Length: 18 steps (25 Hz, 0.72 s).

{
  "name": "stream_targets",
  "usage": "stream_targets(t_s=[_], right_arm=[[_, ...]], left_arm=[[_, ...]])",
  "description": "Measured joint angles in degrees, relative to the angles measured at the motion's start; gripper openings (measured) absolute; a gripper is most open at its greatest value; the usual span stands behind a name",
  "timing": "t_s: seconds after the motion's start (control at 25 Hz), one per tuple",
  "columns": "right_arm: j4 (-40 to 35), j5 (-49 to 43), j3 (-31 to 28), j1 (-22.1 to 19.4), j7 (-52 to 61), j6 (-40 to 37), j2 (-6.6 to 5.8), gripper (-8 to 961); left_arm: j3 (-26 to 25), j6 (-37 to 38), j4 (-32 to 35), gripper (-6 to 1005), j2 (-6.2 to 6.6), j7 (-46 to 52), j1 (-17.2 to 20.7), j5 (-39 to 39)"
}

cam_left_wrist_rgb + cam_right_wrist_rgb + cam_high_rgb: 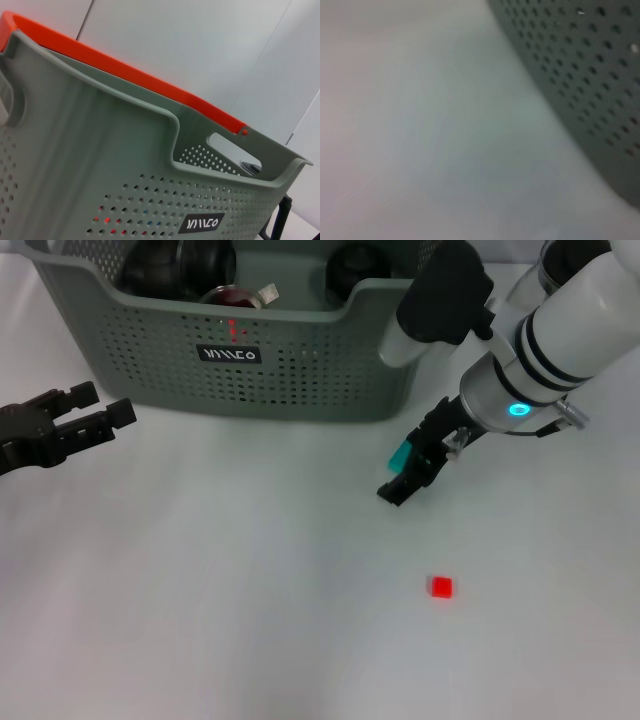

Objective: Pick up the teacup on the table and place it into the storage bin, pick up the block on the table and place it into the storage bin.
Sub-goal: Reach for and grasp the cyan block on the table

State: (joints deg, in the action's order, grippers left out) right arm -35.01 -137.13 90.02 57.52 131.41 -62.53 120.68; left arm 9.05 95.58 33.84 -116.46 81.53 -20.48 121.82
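Both grippers' fingers wide open, holding nothing: left gripper, right gripper

the block lies on the table, well before the storage bin.

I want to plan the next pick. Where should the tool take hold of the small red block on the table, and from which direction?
Probably from straight above, closing on two opposite side faces. The red block is a small cube lying flat on the white table, apart from everything else. The right tool is nearest; the left tool waits near the storage bin.
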Motion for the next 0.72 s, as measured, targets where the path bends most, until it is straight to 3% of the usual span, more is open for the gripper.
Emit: stream_targets(t_s=[0.44, 0.72], right_arm=[[-1.8, 3.9, -0.3, -0.2, -5.7, -9.5, -0.2, 945], [-1.7, 3.4, -0.4, -0.3, -5.2, -8.6, -0.27, 945]], left_arm=[[0.0, 0.0, 0.0, 861, 0.0, 0.0, 0.0, 0.0], [0.0, 0.0, 0.0, 861, 0.0, 0.0, 0.0, 0.0]])
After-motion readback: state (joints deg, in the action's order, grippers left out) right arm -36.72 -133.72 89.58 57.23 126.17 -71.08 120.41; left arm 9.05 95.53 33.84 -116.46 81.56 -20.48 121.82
